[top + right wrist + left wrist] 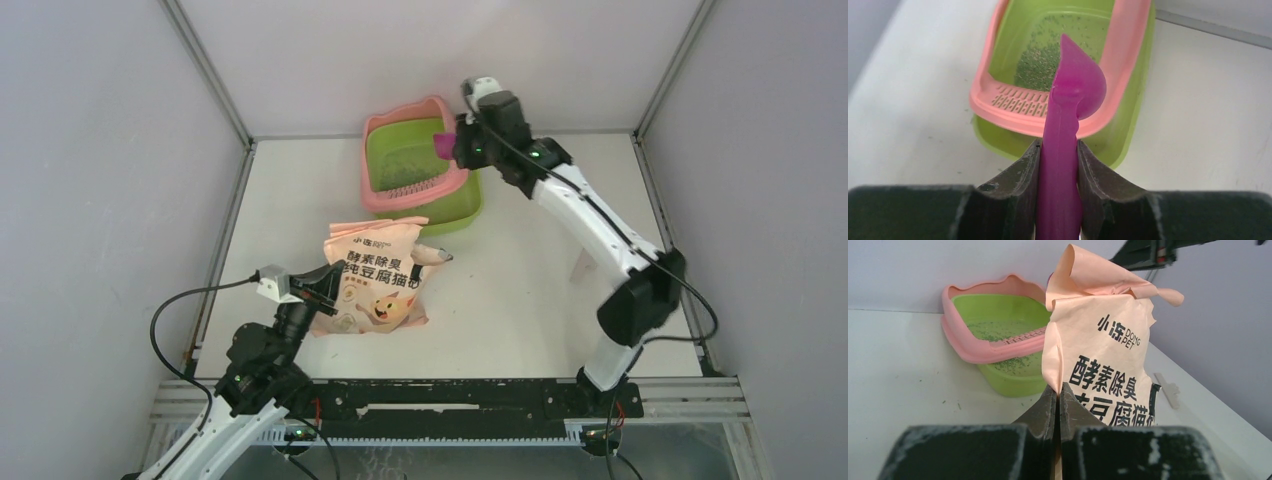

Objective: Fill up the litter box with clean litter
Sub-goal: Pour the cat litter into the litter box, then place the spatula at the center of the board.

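Note:
The litter box [465, 205] with pink rim and lime-green basin stands at the back middle of the table; it also shows in the left wrist view [968, 347] and right wrist view [1128, 50]. Greyish litter [1040, 60] lies thinly in its basin, seen too in the left wrist view [993, 330]. My right gripper [462, 145] is shut on the magenta scoop [1075, 90] and holds it above the box's right rim. My left gripper [322, 288] is shut on the edge of the peach-pink printed bag [1103, 345], which stands upright in the top view [375, 275].
A few loose granules [950, 402] lie on the white table beside the box. A pale flat strip [1168, 387] lies right of the bag. Grey walls enclose the table on three sides.

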